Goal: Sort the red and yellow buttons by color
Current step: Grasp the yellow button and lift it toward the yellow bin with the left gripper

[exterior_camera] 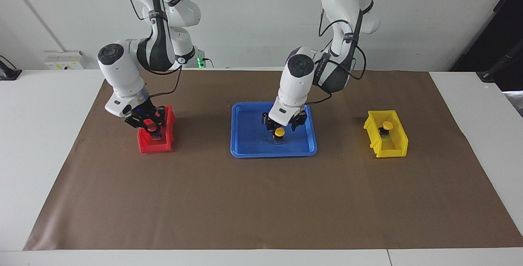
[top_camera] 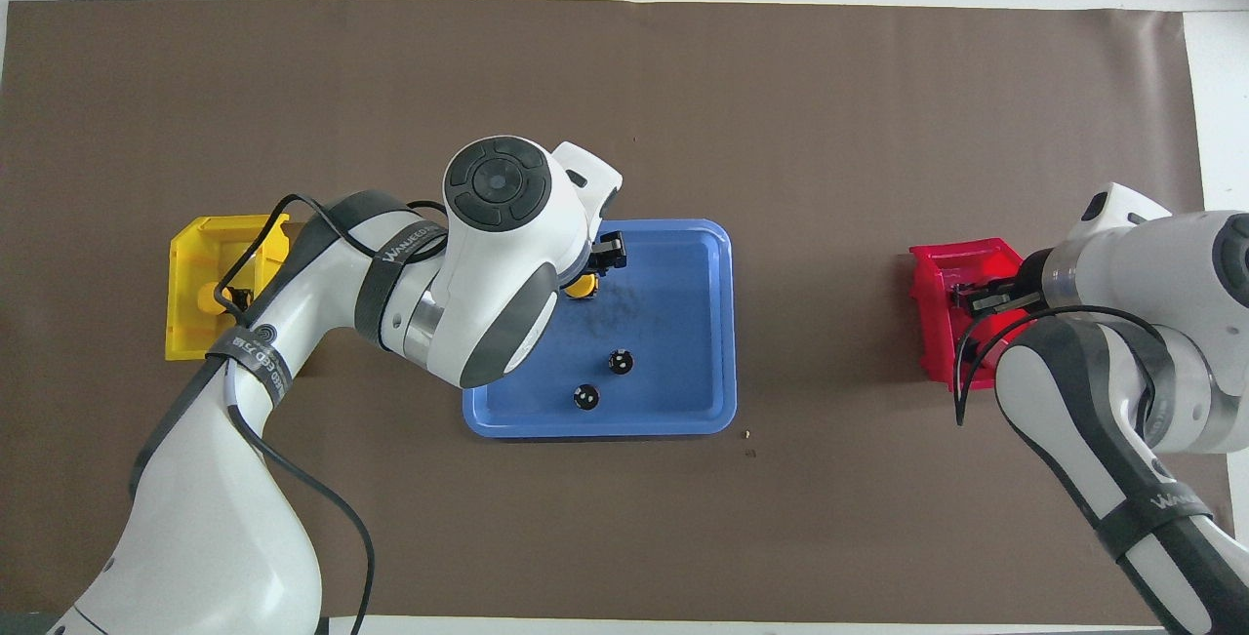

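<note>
Left gripper [exterior_camera: 281, 126], jaws spread wide around the yellow domed push-button [exterior_camera: 279, 132] in the blue plastic tray [exterior_camera: 249, 145]: risk of toppling it or clipping the 2 dark cylinders [top_camera: 603, 378] nearer the robots; right gripper [exterior_camera: 149, 124] over the red plastic bin [exterior_camera: 155, 146], grip undeterminable.

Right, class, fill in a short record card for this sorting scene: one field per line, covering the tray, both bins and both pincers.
blue tray: holds one yellow button and two dark cylinders
yellow bin: one yellow-capped button inside
red bin: contents largely hidden by the pincer
left pincer: over the tray, around the yellow button's cap; contact unclear
right pincer: at the red bin, over a red-capped button
left to sort: the tray's yellow button
</note>
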